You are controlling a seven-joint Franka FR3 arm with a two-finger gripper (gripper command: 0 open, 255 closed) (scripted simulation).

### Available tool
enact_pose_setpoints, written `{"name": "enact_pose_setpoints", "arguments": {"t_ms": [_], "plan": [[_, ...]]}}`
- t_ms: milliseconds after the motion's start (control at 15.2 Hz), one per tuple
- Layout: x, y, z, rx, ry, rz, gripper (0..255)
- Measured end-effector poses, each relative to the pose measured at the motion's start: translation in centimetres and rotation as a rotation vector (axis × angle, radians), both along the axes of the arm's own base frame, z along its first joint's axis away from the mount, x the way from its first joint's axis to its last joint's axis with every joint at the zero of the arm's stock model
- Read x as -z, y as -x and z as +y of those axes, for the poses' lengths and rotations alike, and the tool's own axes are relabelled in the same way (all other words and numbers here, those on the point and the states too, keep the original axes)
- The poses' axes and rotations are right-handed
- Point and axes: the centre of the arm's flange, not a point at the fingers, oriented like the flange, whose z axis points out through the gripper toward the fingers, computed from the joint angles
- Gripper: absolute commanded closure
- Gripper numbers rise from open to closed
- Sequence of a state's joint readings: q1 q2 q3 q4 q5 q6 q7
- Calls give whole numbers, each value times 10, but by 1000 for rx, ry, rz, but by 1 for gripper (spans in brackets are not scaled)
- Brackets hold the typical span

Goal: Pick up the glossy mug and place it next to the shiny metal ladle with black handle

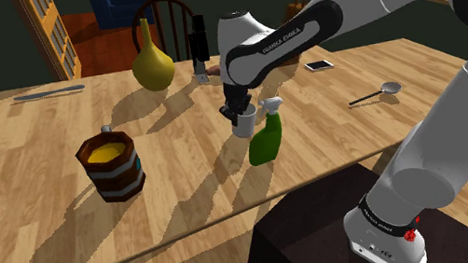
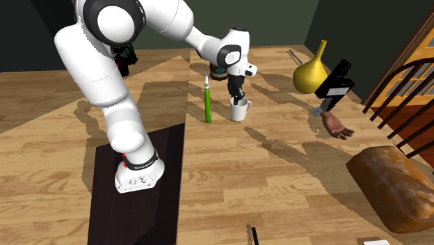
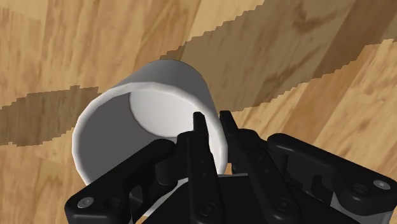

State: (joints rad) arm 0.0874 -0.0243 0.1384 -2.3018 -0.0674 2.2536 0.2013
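Observation:
A plain white mug (image 1: 244, 126) stands on the wooden table (image 1: 49, 236), close beside a green spray bottle (image 1: 266, 138). My gripper (image 1: 240, 111) comes down onto the mug from above. In the wrist view my gripper (image 3: 211, 121) is shut on the mug (image 3: 153, 95): one finger is inside the rim, the other outside, and they pinch the wall between them. From the second exterior view the mug (image 2: 239, 110), its handle turned away from the arm, sits under the gripper (image 2: 238, 94). The silver ladle (image 1: 377, 93) with a dark handle lies further toward the shoulder view's right.
A wooden barrel-shaped cup (image 1: 112, 166) with yellow filling stands toward the shoulder view's left. A yellow vase (image 1: 152, 64), a knife (image 1: 48, 92) and a phone (image 1: 319, 65) lie further back. A bread loaf (image 2: 389, 184) is on the second exterior view's right. The dark stand (image 1: 331, 234) is near.

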Motion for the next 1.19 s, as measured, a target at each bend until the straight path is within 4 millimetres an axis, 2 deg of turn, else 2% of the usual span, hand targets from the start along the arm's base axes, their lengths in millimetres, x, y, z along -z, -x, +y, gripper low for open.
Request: {"name": "enact_pose_setpoints", "arguments": {"t_ms": [1188], "plan": [[-93,0,-1,0,0,0,255]]}}
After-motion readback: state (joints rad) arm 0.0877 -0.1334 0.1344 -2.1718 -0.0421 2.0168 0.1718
